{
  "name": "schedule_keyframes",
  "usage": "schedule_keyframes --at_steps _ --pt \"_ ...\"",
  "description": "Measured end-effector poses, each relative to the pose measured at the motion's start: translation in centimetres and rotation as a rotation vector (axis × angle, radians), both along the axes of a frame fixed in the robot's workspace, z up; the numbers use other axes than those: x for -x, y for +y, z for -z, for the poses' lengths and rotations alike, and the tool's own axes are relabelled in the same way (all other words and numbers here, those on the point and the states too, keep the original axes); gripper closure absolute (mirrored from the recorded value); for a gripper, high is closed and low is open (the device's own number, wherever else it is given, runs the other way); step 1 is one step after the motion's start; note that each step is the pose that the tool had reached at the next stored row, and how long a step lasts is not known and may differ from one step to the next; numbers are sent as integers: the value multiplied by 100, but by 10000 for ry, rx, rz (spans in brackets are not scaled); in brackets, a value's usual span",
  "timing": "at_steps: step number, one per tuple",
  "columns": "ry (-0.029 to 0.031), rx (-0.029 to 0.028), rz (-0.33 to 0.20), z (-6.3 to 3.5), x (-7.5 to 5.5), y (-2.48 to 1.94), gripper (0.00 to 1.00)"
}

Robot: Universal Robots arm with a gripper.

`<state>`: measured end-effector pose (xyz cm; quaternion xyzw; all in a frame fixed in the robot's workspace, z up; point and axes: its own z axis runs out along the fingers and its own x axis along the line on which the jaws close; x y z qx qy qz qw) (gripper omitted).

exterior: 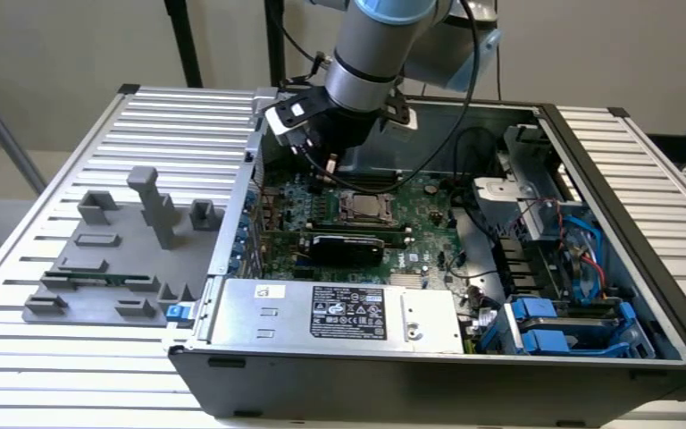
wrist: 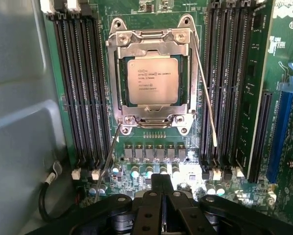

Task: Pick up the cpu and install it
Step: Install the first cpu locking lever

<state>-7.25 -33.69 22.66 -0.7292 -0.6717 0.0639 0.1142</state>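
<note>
The arm (exterior: 361,54) reaches down from the far side into the open computer case (exterior: 439,389). Its gripper (wrist: 161,191) hangs over the far part of the motherboard (exterior: 313,192) with both fingers pressed together, gripping nothing. The one cpu (wrist: 153,82) lies flat in its metal socket frame (wrist: 151,49) near the middle of the board, apart from the gripper, with two thin latch levers (wrist: 204,93) beside the frame and a bank of four black memory slots (wrist: 80,88) on each side. On the slatted table (exterior: 69,357), at the exterior view's left of the case, sits one grey fixture (exterior: 93,268).
</note>
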Motion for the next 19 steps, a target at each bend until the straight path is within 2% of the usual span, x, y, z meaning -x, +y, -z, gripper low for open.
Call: schedule_keyframes --at_steps 19 --pt "0 0 3212 0 0 0 89"
